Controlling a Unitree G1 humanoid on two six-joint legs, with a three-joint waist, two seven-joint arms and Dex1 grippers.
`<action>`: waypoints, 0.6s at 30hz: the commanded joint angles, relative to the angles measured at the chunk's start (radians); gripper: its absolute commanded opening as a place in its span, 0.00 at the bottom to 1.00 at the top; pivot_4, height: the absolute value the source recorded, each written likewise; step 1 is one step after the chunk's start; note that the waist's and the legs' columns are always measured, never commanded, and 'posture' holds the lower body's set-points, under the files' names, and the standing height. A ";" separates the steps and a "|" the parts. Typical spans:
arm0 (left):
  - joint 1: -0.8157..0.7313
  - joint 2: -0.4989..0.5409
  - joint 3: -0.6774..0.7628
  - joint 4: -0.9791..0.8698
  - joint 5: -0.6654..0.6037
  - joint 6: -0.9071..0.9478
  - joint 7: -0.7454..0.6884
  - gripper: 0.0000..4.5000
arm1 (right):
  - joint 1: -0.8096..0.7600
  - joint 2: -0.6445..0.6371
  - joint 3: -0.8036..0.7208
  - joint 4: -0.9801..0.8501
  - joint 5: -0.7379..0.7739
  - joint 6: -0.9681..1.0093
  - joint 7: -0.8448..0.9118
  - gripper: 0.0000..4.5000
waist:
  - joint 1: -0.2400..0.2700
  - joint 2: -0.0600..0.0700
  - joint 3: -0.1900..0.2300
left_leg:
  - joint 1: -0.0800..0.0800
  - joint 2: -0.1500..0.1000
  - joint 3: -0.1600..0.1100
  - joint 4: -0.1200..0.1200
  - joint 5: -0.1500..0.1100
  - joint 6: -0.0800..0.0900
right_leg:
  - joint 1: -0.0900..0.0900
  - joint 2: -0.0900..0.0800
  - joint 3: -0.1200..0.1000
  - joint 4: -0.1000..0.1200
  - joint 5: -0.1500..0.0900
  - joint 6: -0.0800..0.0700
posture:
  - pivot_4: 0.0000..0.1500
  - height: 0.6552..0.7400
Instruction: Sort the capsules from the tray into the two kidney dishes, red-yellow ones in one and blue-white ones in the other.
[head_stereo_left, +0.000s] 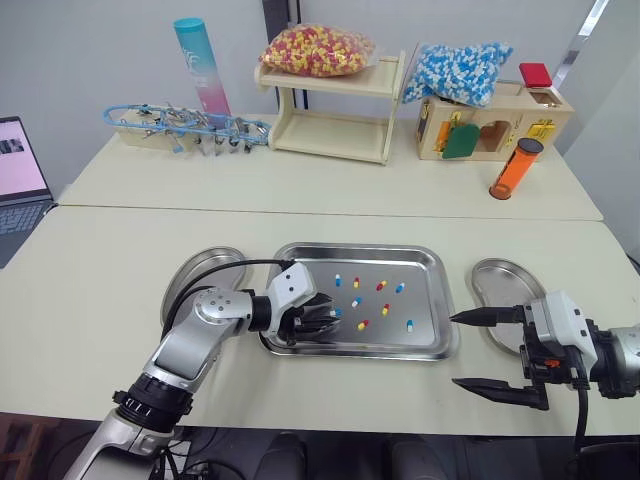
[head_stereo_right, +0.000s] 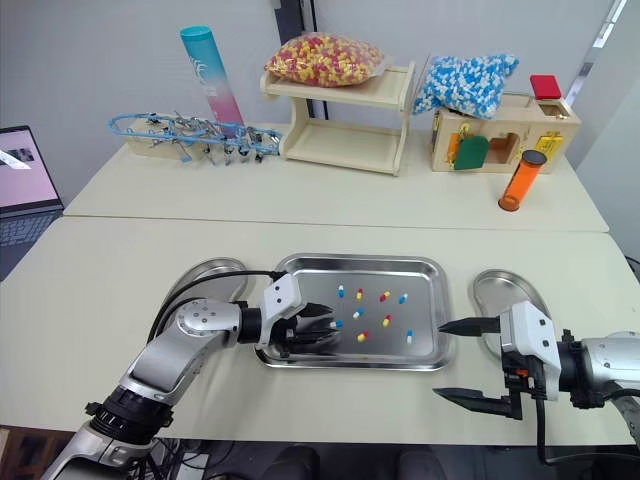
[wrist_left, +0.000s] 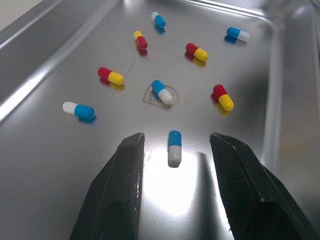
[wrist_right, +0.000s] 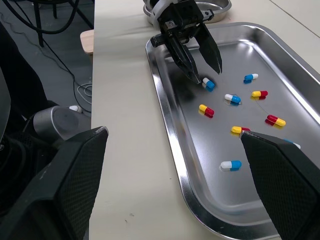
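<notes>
A steel tray (head_stereo_left: 360, 249) lies in the middle of the near table with several red-yellow and blue-white capsules scattered in it. My left gripper (head_stereo_left: 325, 318) is down inside the tray's left part, open, its fingertips on either side of a blue-white capsule (wrist_left: 174, 147) lying on the tray floor. A red-yellow capsule (wrist_left: 223, 97) and others lie beyond it. One kidney dish (head_stereo_left: 205, 270) sits left of the tray, another kidney dish (head_stereo_left: 500, 285) to its right. My right gripper (head_stereo_left: 457, 350) hovers open off the tray's near right corner, nothing between its fingers.
On the far table stand a wooden shelf with a bag of red-yellow capsules (head_stereo_left: 318, 50), a bag of blue-white capsules (head_stereo_left: 458, 70) on a wooden box, an orange cylinder (head_stereo_left: 515, 168), a tall tube (head_stereo_left: 203, 70) and a rack of clips (head_stereo_left: 185, 125). A laptop (head_stereo_left: 20, 170) sits far left.
</notes>
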 joint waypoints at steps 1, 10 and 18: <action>-0.001 0.003 0.012 -0.029 -0.007 -0.022 -0.022 0.47 | 0.003 0.003 -0.030 -0.035 0.011 -0.013 -0.005 1.00 | 0.000 0.000 0.000 | 0.000 0.000 0.000 0.000 0.000 0.000 | 0.000 0.000 0.000 0.000 0.000 0.000 | 1.00 1.00; 0.128 0.179 0.269 -0.251 -0.198 0.059 -0.109 0.47 | 0.005 -0.002 -0.036 -0.051 0.024 -0.007 -0.010 1.00 | -0.009 0.001 0.000 | 0.001 0.000 0.000 -0.001 0.000 0.000 | -0.001 0.000 0.001 0.000 0.000 0.000 | 1.00 1.00; 0.580 0.288 0.787 -0.427 -0.398 0.145 -0.199 0.51 | -0.039 0.002 -0.040 -0.050 0.056 0.025 -0.038 1.00 | -0.012 0.000 0.000 | 0.001 0.001 0.001 -0.002 0.000 0.000 | -0.001 0.000 0.002 0.000 -0.001 -0.001 | 1.00 1.00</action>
